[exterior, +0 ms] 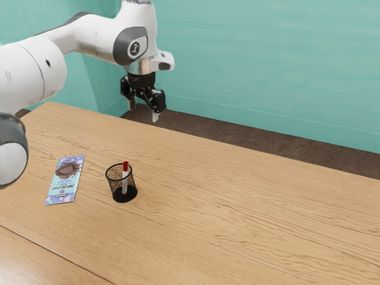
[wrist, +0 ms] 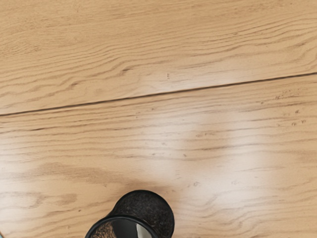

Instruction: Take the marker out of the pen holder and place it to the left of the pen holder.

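Observation:
My gripper [exterior: 143, 114] is high above the table, over its far side in the exterior view, with its fingers apart and nothing between them. Below it and nearer the camera, the black mesh pen holder [exterior: 124, 193] stands upright on the table. The marker [exterior: 125, 175], white with a red cap, leans inside it, red end up and just over the rim. In the wrist view the pen holder [wrist: 147, 207] is at the lower edge, partly cut off, with a white piece inside its mouth.
A chocolate bar in a light blue and purple wrapper [exterior: 65, 180] lies flat beside the pen holder, toward the exterior view's left. The wooden table [exterior: 255, 208] has a seam running along it. Beyond its far edge are the floor and a teal wall.

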